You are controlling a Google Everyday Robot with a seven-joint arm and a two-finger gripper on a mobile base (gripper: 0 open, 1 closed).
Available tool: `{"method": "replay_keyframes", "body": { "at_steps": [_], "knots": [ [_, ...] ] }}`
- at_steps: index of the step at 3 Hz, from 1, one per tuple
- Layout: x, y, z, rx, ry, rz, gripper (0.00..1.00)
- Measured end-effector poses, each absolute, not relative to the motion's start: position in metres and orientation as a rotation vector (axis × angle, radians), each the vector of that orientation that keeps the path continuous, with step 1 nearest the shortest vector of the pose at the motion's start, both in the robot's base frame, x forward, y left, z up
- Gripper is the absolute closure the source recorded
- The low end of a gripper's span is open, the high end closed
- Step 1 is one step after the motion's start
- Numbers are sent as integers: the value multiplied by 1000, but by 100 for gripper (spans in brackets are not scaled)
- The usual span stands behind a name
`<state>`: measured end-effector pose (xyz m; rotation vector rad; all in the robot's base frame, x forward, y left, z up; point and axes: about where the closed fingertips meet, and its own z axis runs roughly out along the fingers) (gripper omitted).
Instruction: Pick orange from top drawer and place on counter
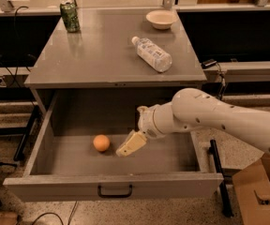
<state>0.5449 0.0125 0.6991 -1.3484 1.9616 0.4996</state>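
While the drawer point(111, 184) is standing pulled out below the table point(102, 55), the pincer point(128, 146) is hanging low inside it, angling down and to the left from the white arm point(205, 116) that is reaching in from the right. The orange point(101, 143) is lying on the drawer floor just to the left of the pincer's tip, near it but apparently not touching. The pincer is spread. The tilt seems to be aiming the tip at the fruit, so the step in hand is likely the approach before the grasp. Above and behind the pincer, a plastic bottle point(151, 54) is lying on its side on the table, a bowl point(161, 18) is sitting farther back, and a green can point(70, 17) is standing far off to the left. The near part of the table, directly above the pincer and short of the bottle, is looking like the easiest landing spot.
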Motion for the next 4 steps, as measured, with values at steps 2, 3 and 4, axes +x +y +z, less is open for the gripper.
{"method": "replay_keyframes", "body": {
  "at_steps": [2,3,4],
  "knots": [
    [554,56,680,-1417,1882,513,0],
    [561,79,662,-1444,1865,533,0],
    [558,96,616,-1462,1920,548,0]
  ]
}}
